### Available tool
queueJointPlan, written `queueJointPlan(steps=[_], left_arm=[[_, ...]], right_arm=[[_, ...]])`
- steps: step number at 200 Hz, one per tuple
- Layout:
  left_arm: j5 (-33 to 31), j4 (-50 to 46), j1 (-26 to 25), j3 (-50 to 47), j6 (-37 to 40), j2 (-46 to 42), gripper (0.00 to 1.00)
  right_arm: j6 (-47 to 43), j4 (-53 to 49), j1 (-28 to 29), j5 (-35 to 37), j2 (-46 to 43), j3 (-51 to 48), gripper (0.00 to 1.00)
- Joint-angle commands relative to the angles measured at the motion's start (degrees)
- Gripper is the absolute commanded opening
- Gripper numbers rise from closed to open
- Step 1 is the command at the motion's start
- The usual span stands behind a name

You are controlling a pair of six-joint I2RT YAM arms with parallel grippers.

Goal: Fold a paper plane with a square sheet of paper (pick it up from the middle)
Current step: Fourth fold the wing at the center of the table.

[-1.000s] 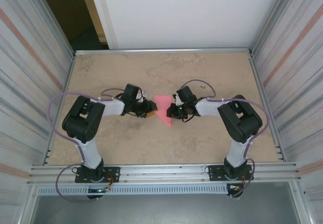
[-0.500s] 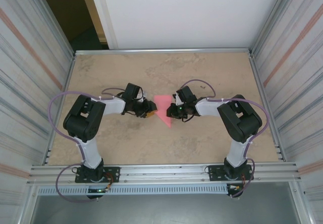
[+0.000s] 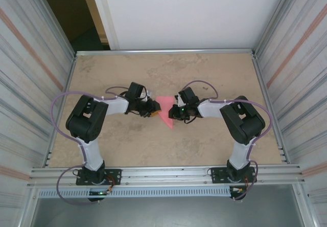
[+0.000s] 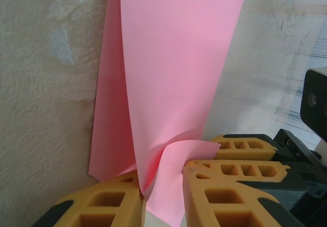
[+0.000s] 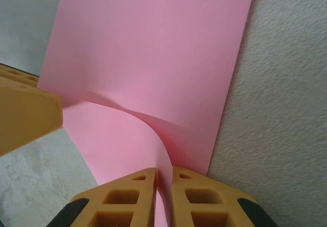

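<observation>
While right jaws stay clamped, left jaws narrowed around pink paper [image 4: 173,84].

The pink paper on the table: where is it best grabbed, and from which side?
Take the pink paper by a lifted edge, coming in low from the side. Most of it lies flat on the table, leaving nothing to pinch, but its loose flap curls upward. The right gripper has its jaws shut on that curl; the left gripper straddles another curl opposite.
</observation>
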Motion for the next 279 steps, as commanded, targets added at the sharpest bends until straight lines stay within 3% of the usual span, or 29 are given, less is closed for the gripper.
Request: queueJointPlan(steps=[1, 30, 46, 73, 97, 118, 155, 203, 279], left_arm=[[1.1, -1.5, -0.2, 1.8, 2.1, 1.3, 0.23], [-0.3, -2.5, -0.2, 2.1, 2.5, 1.6, 0.15], [-1.7, -3.4, -0.2, 2.4, 2.7, 1.4, 0.09], [-4.1, -3.5, -0.2, 1.9, 2.1, 0.0, 0.06], [-7.3, -4.0, -0.2, 1.4, 0.0, -2.4, 0.06], [-10.6, -3.7, -0.7, 0.5, -3.3, -4.7, 0.07], [-17.6, -9.1, -2.5, 2.4, -6.7, -6.8, 0.07], [-19.9, -14.3, -3.7, 7.0, -8.6, -5.4, 0.07], [-18.2, -16.5, -3.7, 8.3, -10.2, -5.7, 0.08]], right_arm=[[-1.6, -2.0, -0.3, 1.5, 1.2, 0.0, 0.16], [-1.3, -2.2, -0.6, 1.2, -0.4, 0.0, 0.21], [-0.2, -2.8, -0.9, 1.7, -2.2, -0.1, 0.29], [1.8, -3.2, -2.0, 3.1, -7.4, -2.2, 0.41], [0.7, -7.2, -2.6, 9.3, -11.9, -3.3, 0.46], [-3.3, -9.1, -1.4, 15.4, -14.5, -3.5, 0.46], [-13.2, -9.1, 7.1, 27.3, -14.5, -2.3, 0.46], [-22.1, -2.1, 14.2, 27.4, -8.7, -0.6, 0.38], [-24.1, 3.1, 14.6, 27.1, -4.7, -0.7, 0.35]])
